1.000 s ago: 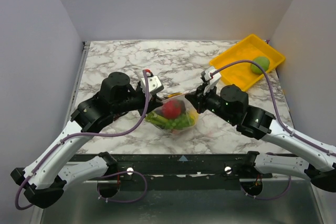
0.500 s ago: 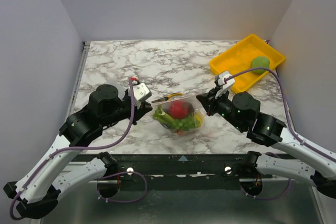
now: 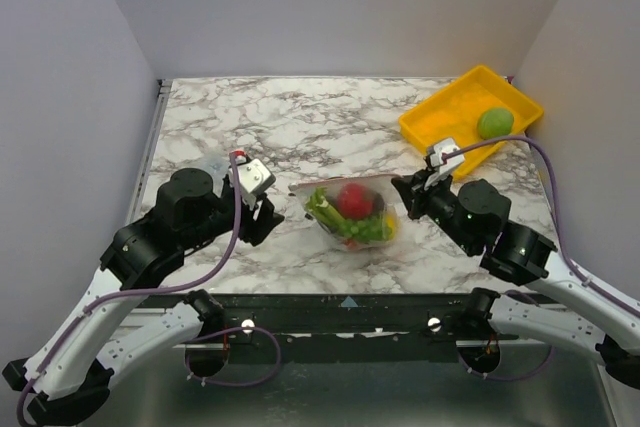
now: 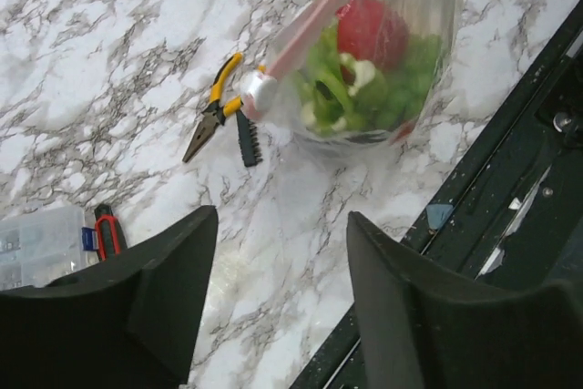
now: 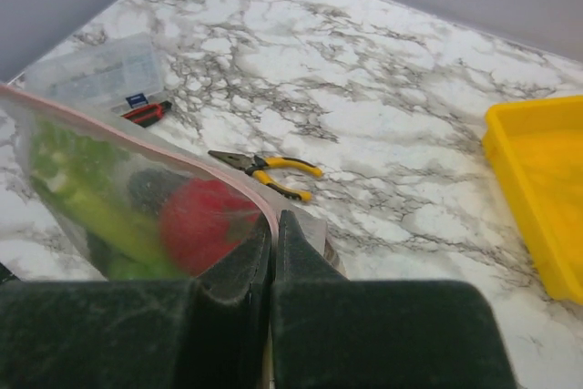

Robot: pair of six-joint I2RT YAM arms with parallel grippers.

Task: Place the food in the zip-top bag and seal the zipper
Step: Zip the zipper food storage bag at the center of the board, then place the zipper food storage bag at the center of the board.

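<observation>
Right end effector (image 5: 274, 225) should, I judge, hold its corner of the thin clear plastic zip-top bag (image 3: 352, 219) firmly while the narrow pale pink zipper (image 5: 173, 159) is checked for gaps along its length; the red round fruit (image 5: 205, 220) and green leafy stalk (image 4: 332, 88) already lie inside. Its fingers are pressed together, pinching the bag's right corner. Left end effector (image 4: 281, 225) stands spread and empty, apart from the bag, which is at the near middle of the white marbled surface (image 3: 300, 117).

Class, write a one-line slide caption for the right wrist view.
Right gripper pinches the zipper end of the zip-top bag holding toy food; yellow-handled pliers lie beyond on the marble table.
</observation>
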